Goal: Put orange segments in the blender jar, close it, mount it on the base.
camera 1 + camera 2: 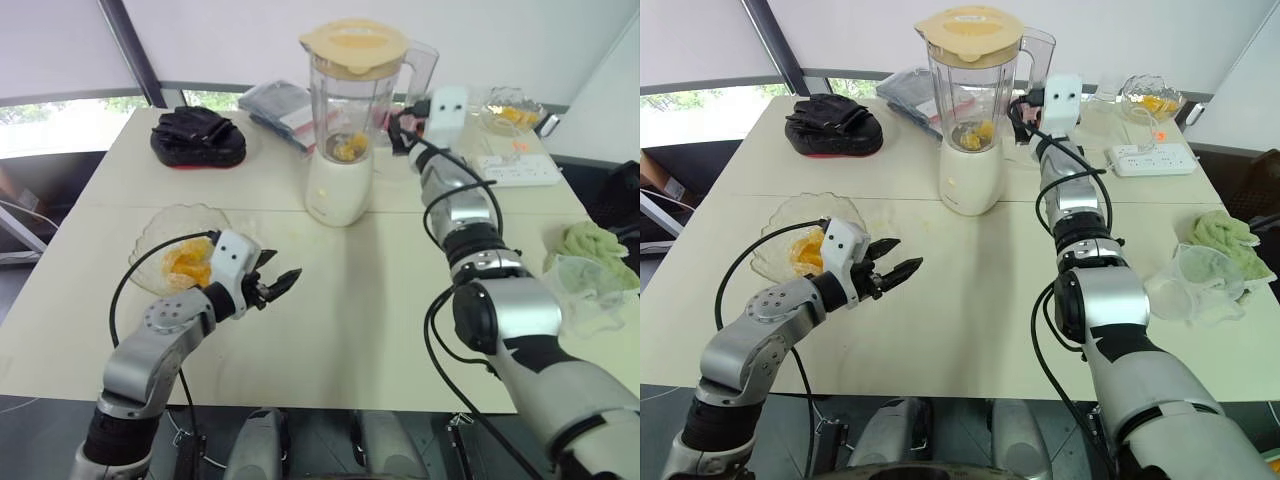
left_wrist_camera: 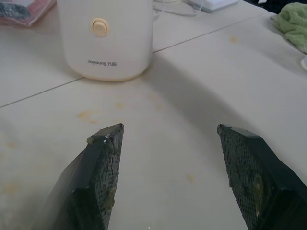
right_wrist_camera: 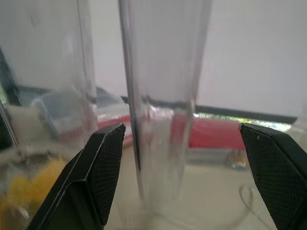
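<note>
The blender jar [image 1: 350,100] stands on its white base [image 1: 340,190] at the middle back of the table, with the cream lid [image 1: 354,47] on top. Orange segments [image 1: 348,148] lie in the bottom of the jar. My right gripper [image 1: 400,130] is at the jar's clear handle [image 3: 163,120]. Its fingers are open, one on either side of the handle and not touching it. My left gripper [image 1: 275,285] hovers open and empty over the table, in front of the base [image 2: 105,38]. Beside it is a glass bowl [image 1: 160,235] holding more orange segments [image 1: 187,265].
A black object on a red tray [image 1: 197,138] and plastic packets [image 1: 285,105] lie at the back left. At the back right are a white power strip [image 1: 515,170] and a second glass bowl [image 1: 512,108]. A green cloth [image 1: 595,250] and a clear cup [image 1: 590,300] sit at the right edge.
</note>
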You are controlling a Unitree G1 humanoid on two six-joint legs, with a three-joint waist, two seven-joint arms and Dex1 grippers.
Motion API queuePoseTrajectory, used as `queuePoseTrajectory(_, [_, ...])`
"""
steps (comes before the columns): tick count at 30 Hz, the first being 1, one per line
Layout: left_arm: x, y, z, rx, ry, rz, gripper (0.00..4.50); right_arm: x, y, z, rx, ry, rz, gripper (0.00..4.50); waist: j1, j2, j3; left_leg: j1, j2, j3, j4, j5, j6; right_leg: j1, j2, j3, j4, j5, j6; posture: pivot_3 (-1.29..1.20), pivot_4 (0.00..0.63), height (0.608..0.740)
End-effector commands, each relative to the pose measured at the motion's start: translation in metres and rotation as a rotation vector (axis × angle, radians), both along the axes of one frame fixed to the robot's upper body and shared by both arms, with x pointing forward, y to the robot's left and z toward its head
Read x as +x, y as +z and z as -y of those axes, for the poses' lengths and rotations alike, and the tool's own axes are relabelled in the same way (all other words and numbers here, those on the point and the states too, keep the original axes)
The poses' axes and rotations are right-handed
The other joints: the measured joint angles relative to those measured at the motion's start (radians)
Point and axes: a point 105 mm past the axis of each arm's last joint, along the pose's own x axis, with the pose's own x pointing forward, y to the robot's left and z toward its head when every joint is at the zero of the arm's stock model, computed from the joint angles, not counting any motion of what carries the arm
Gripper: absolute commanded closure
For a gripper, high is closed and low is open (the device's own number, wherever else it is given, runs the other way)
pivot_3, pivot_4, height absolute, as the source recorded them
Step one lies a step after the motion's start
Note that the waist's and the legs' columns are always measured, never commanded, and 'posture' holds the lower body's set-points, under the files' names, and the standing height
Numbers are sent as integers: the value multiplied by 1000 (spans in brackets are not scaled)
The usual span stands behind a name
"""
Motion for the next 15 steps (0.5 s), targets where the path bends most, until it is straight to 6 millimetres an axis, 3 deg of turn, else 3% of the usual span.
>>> queuePoseTrajectory(1, [0, 12, 4, -16, -21, 47, 1260, -6, -8, 4, -23, -5, 16, 574, 0, 0, 0, 0, 0, 0, 0, 0, 0, 0, 0, 0, 0, 0, 0, 0, 150, 740])
queuePoseTrajectory(4, [2, 15, 3, -30, -23, 49, 1260, -24, -45, 13, -19, -4, -37, 574, 4, 0, 0, 0, 0, -1, 0, 0, 0, 0, 0, 0, 0, 0, 0, 0, 150, 740])
queuePoseTrajectory(6, [3, 17, 3, -39, -22, 47, 1260, -35, -54, 16, -22, -3, -50, 574, 6, 0, 0, 0, 0, -1, 0, 0, 0, 0, 0, -1, 0, 0, 0, 0, 150, 740])
queuePoseTrajectory(8, [4, 24, 3, -66, -23, 53, 1260, -64, -57, 21, -18, 36, -45, 574, 10, 0, 0, 0, 0, -1, 0, 0, 0, 0, 0, 0, 0, 0, 0, 0, 150, 740])
queuePoseTrajectory(11, [5, 37, 8, -110, -53, 72, 1260, -123, -23, 15, -1, 235, 18, 574, 22, 2, 1, -1, 0, -3, 0, 0, 0, 0, 0, -1, 1, 0, 0, 0, 150, 740])
queuePoseTrajectory(15, [11, 46, 5, -116, -36, 91, 1260, -174, 15, 18, -15, 379, 46, 574, 15, 2, 1, 2, 0, -1, 3, 0, 0, 3, 1, 0, 0, 0, 0, 0, 150, 740])
